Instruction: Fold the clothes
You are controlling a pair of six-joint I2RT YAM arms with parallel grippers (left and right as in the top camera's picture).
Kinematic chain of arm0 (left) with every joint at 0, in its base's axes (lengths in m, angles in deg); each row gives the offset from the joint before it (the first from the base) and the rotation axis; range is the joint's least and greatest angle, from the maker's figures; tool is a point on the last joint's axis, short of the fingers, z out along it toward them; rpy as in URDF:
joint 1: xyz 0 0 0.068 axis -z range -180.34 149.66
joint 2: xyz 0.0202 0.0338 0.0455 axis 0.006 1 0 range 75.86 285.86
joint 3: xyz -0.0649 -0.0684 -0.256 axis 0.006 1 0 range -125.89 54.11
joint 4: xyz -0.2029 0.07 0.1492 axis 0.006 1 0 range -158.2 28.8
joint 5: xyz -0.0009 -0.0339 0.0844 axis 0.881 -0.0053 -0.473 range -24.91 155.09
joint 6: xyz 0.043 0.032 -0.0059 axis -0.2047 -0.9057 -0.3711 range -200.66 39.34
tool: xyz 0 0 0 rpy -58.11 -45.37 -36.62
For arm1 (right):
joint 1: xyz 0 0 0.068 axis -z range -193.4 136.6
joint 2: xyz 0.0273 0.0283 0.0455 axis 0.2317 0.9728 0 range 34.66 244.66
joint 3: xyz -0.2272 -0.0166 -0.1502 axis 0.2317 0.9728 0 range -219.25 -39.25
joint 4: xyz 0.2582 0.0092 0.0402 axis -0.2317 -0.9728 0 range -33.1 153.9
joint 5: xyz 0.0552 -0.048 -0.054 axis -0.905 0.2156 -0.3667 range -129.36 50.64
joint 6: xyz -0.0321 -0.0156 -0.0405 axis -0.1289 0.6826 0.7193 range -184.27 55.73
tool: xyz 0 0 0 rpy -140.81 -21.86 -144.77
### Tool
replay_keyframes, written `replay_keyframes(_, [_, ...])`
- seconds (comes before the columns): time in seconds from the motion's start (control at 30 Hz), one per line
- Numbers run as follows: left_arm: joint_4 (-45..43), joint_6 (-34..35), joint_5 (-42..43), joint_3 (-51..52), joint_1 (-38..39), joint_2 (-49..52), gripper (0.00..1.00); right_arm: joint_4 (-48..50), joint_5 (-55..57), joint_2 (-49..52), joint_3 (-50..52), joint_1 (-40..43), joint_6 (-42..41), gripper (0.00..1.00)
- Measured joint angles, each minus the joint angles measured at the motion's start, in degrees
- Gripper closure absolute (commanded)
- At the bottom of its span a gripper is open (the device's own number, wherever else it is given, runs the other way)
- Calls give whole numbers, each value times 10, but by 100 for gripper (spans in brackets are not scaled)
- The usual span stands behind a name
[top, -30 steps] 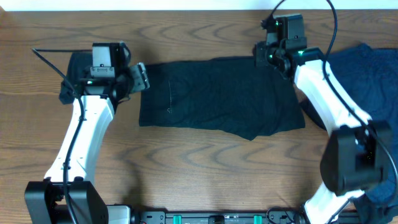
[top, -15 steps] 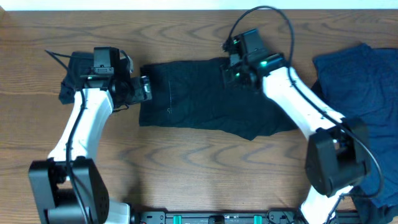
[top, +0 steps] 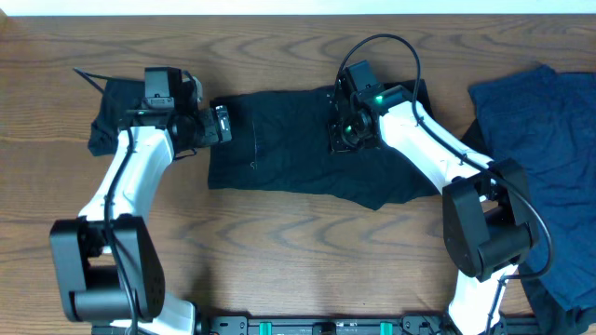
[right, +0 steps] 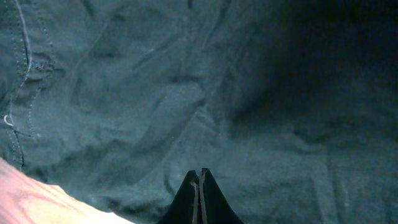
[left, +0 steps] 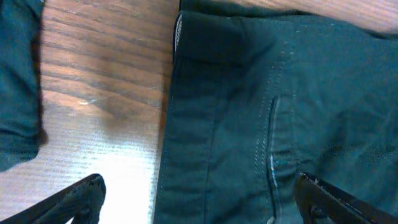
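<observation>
Dark teal shorts [top: 298, 154] lie spread flat on the wooden table [top: 279, 261]. My left gripper [top: 220, 124] is open at the shorts' upper left edge. In the left wrist view [left: 199, 199] its jaws stand wide apart over the waistband [left: 205, 53] and a pocket seam. My right gripper [top: 341, 132] is shut over the middle of the shorts. In the right wrist view [right: 199, 173] its tips are pressed together just above wrinkled cloth [right: 155, 93], with nothing visible between them.
A second dark garment [top: 110, 113] lies bunched at the far left behind my left arm, and its edge shows in the left wrist view [left: 15, 87]. A blue garment pile [top: 549, 149] covers the right side of the table.
My right gripper has moved left from the shorts' top right corner to over their middle. My left gripper has shifted slightly right, to the shorts' left edge.
</observation>
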Motion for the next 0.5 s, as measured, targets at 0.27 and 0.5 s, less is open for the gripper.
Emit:
replay_keyframes(0.27, [-4,0,0,0,0,79,2,0,-10,0,0,0,-1,99])
replay_keyframes(0.5, [-9,0,9,0,0,110,2,-3,-12,0,0,0,-2,99])
